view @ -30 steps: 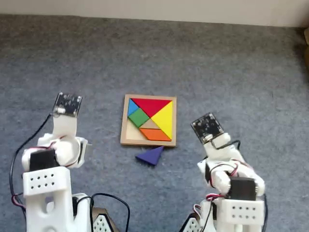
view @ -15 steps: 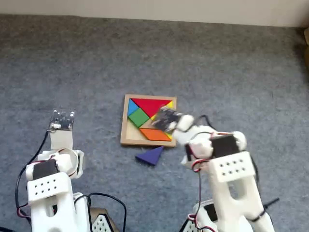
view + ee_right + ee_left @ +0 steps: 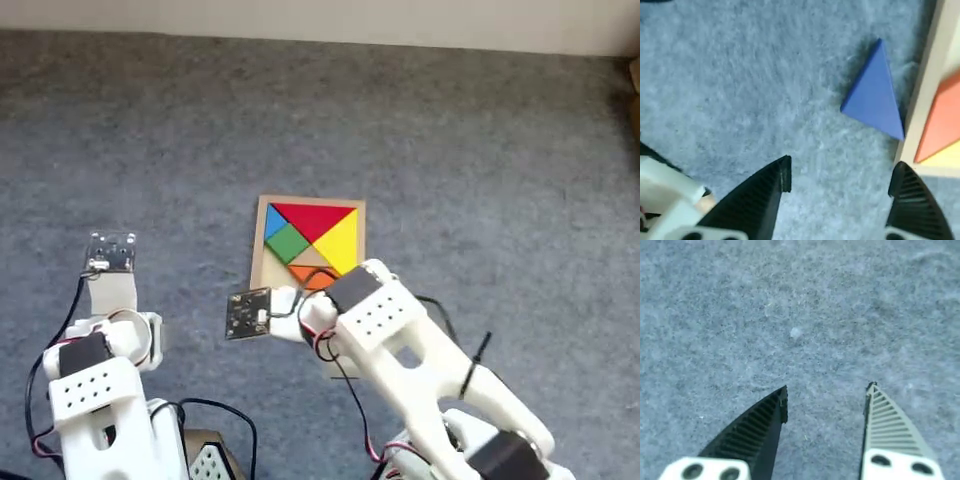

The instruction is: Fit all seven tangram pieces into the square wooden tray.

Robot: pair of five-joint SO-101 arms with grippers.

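at the far left, your left arm [image 3: 95, 370] is sitting over the grey carpet [image 3: 480, 140], well apart from the puzzle. the left gripper [image 3: 827, 395] is hanging with its two fingers spread wide, one black and one pale. it is gripping nothing, and bare carpet is lying between them.

moving right, your right arm [image 3: 400, 340] is stretching across in front of the square wooden tray [image 3: 258, 260]. its wrist board [image 3: 250, 312] is sitting just off the tray's near left corner. the right gripper [image 3: 842, 170] is also gaping wide and holding nothing, and it is hovering above the carpet near a dark blue triangle [image 3: 874, 97]. that triangle is lying flat on the carpet outside the tray, just beside the wooden rim; you cannot tell whether it is touching.

inside the tray, these pieces are lying flat: a small blue triangle [image 3: 272, 222], a green square [image 3: 287, 243], a red triangle [image 3: 312, 217], an orange piece [image 3: 306, 273] and a yellow triangle [image 3: 342, 243]. a bare wooden patch [image 3: 312, 256] is showing between the green, orange and yellow pieces.
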